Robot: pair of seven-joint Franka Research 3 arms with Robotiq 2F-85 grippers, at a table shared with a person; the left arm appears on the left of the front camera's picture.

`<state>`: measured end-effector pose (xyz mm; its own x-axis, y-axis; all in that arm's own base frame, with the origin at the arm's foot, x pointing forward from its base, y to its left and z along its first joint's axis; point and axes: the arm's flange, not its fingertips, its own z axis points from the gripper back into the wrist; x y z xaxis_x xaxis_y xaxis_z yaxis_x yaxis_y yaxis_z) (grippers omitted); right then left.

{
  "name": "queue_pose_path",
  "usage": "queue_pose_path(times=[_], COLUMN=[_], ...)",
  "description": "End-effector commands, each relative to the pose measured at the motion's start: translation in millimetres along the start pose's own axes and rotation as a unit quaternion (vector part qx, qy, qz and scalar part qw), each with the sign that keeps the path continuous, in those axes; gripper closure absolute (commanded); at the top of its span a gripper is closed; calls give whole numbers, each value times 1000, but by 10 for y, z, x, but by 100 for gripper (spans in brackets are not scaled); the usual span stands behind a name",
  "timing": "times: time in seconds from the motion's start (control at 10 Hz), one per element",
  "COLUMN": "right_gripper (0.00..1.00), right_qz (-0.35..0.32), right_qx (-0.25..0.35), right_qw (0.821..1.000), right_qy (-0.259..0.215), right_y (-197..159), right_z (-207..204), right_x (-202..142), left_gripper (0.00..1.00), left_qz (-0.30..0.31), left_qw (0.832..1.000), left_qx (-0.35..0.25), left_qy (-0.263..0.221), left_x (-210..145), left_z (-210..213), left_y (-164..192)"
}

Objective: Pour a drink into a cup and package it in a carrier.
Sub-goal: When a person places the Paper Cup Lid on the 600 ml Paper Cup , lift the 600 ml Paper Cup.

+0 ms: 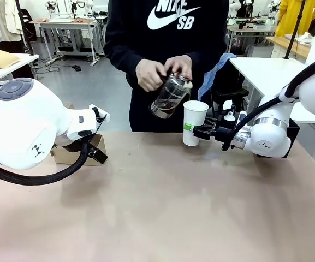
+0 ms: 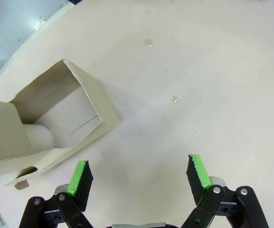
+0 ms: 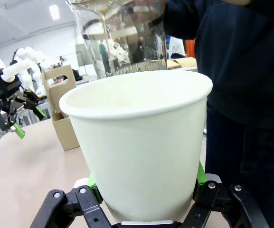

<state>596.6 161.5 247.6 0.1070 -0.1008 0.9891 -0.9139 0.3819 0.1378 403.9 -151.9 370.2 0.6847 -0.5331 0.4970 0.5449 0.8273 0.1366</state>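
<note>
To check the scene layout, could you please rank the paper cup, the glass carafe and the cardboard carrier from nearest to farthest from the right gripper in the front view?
1. Paper cup, clamped in the right gripper.
2. Glass carafe, tilted just above the cup in the person's hands.
3. Cardboard carrier, far off on the robot's left side.

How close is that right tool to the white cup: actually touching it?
Touching. The right wrist view shows the right tool's green pads pressed against both sides of the cup.

cup (image 1: 194, 117) white | carrier (image 2: 56, 102) brown | carafe (image 1: 171, 95) clear | pads (image 2: 198, 170) green | table (image 1: 162, 207) tan | sweater (image 1: 130, 33) black, white logo
</note>
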Motion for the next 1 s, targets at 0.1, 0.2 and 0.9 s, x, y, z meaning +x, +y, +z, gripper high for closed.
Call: queue_pose_path(times=[0.1,0.2,0.9], right_gripper=[20,20,20], right_qz=[2,2,2], right_qx=[-1,-1,-1], right_qw=[1000,1000,1000], right_qy=[2,2,2], right_y=[4,4,4], right_z=[-16,-16,-16], right_x=[18,18,18], left_gripper=[0,0,0], left_qz=[0,0,0], left_qw=[1000,1000,1000], left_qx=[-1,-1,-1], left_qy=[0,0,0], left_x=[-2,-2,-2], left_z=[3,3,3], left_y=[1,1,1])
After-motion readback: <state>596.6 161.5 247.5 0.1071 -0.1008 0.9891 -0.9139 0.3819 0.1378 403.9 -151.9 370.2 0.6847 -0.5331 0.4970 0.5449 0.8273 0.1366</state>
